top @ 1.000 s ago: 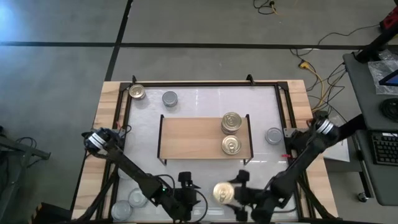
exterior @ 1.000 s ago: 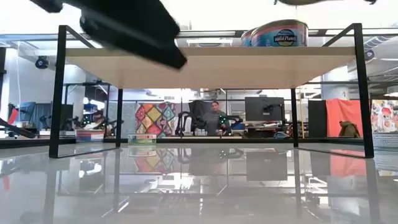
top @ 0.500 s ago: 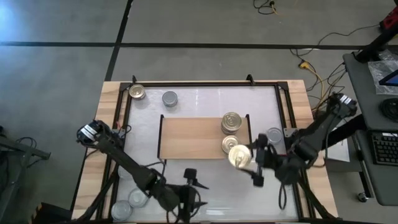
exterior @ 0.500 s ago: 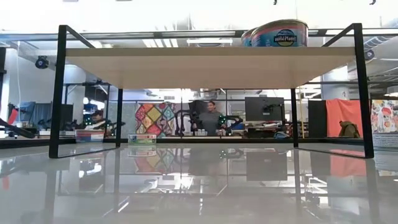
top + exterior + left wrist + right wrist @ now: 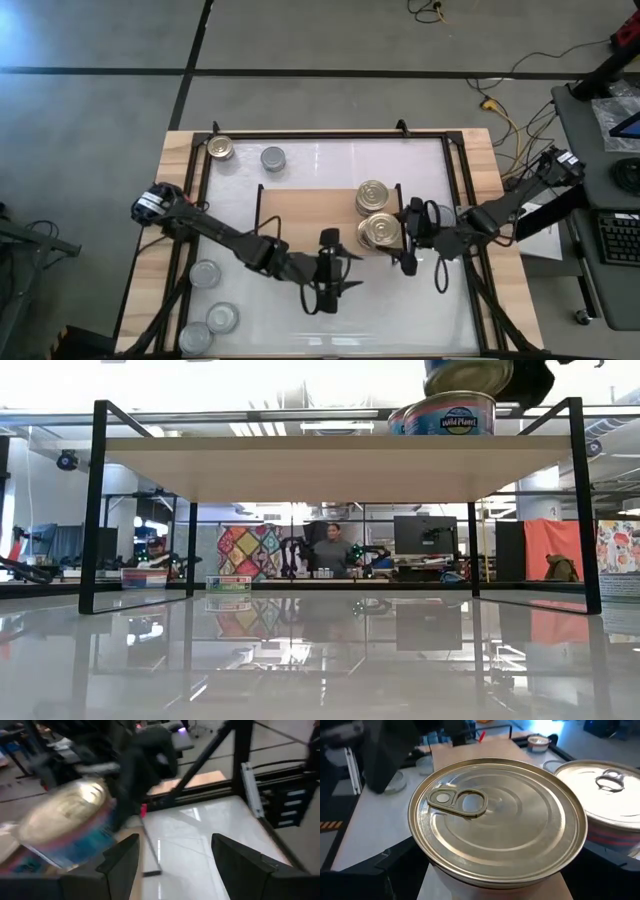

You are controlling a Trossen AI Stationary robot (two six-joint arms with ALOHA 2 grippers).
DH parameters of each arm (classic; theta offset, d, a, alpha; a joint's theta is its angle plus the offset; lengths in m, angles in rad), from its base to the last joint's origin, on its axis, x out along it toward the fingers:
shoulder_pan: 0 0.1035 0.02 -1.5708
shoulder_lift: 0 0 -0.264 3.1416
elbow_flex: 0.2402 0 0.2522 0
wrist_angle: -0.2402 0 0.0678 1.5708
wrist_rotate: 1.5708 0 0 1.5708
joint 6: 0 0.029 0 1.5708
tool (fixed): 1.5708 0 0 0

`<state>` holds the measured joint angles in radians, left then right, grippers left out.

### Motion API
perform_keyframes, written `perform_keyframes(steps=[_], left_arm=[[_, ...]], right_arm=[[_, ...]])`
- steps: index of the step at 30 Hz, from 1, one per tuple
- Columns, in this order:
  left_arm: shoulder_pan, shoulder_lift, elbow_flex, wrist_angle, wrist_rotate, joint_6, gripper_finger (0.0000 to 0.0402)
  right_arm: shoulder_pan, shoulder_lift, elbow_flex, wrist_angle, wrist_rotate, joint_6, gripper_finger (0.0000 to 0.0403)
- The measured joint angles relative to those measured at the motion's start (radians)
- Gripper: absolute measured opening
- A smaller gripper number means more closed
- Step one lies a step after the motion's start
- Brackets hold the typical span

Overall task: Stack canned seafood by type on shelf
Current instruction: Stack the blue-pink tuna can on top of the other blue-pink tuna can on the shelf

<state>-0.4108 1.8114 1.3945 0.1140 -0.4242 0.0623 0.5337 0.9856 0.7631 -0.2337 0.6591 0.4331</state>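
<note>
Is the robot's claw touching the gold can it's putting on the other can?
Touching. In the right wrist view, the right end effector clamps the gold can on both sides, with no gap.

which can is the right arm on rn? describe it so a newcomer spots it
Find the wooden shelf mid-table. At its right end sit gold-topped cans; the one in the right tool is the nearer gold can, held just above another, while its neighbour stands free.

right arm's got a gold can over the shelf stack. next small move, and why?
Probably lower it a little, then release. The right gripper holds the gold-top can above the can already on the shelf; the low view shows it just over that can, not clearly seated. The left gripper has just risen, open, in front of the shelf.
</note>
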Motion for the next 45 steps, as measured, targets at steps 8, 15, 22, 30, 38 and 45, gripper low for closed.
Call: perform_keyframes(steps=[8, 15, 22, 30, 38, 45], left_arm=[[0.028, 0.000, 0.060, -0.011, -0.008, 0.027, 0.0233], [0.076, -0.009, 0.163, -0.081, -0.032, 0.016, 0.0233], [0.140, 0.002, 0.183, -0.095, 0.003, -0.021, 0.0233], [0.166, 0.022, 0.177, -0.080, 0.013, -0.012, 0.0233], [0.206, 0.083, 0.216, -0.146, -0.085, -0.069, 0.0233], [0.216, 0.081, 0.244, -0.229, -0.046, -0.106, 0.0201]], right_arm=[[-0.049, 0.053, -0.003, 0.001, -0.013, -0.007, 0.0368], [-0.077, 0.052, -0.003, 0.005, -0.039, 0.012, 0.0368], [-0.078, 0.063, -0.003, 0.009, -0.040, 0.027, 0.0368], [-0.083, 0.078, -0.002, 0.019, -0.046, 0.026, 0.0368], [-0.083, 0.092, 0.000, 0.016, -0.043, 0.025, 0.0369], [-0.083, 0.093, 0.000, 0.031, -0.047, 0.023, 0.0369]])
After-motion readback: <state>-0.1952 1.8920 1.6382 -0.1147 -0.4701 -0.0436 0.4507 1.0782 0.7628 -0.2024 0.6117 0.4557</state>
